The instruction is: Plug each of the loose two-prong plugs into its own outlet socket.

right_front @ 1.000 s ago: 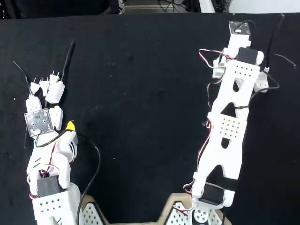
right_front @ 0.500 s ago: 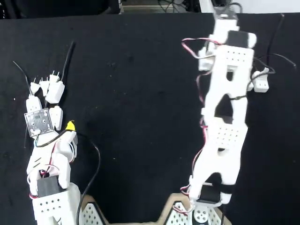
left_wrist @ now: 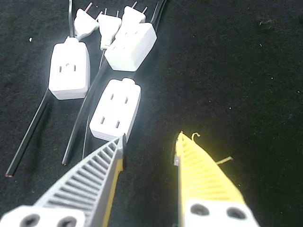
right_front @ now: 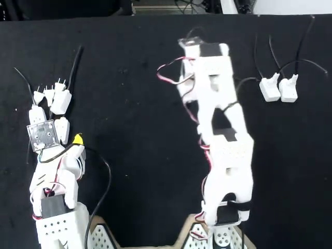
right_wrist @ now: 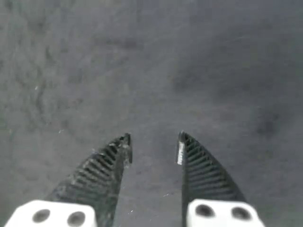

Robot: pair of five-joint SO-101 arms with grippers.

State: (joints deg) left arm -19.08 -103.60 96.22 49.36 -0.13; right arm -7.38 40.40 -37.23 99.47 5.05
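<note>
Three white outlet blocks lie at the table's left: a single one [left_wrist: 69, 71], a double one [left_wrist: 115, 110] and a third [left_wrist: 131, 45]. Beyond them lie loose two-prong plugs [left_wrist: 109, 26] on thin black cords, prongs pointing away; in the high view the plugs [right_front: 49, 93] sit at the far left. My left gripper [left_wrist: 149, 142] stands open and holds nothing, with its grey finger tip just short of the double outlet. My right gripper [right_wrist: 154, 144] is open over bare black cloth. The right arm [right_front: 218, 104] stretches up the middle of the table.
Two more white blocks [right_front: 270, 88] [right_front: 289, 89] with black cords lie side by side at the back right. A black cable [right_front: 104, 181] loops beside the left arm [right_front: 54, 176]. Black cloth [right_front: 135, 104] covers the table.
The right arm has swung from the far right toward the middle, uncovering the two white blocks at the back right. The left arm has not moved.
</note>
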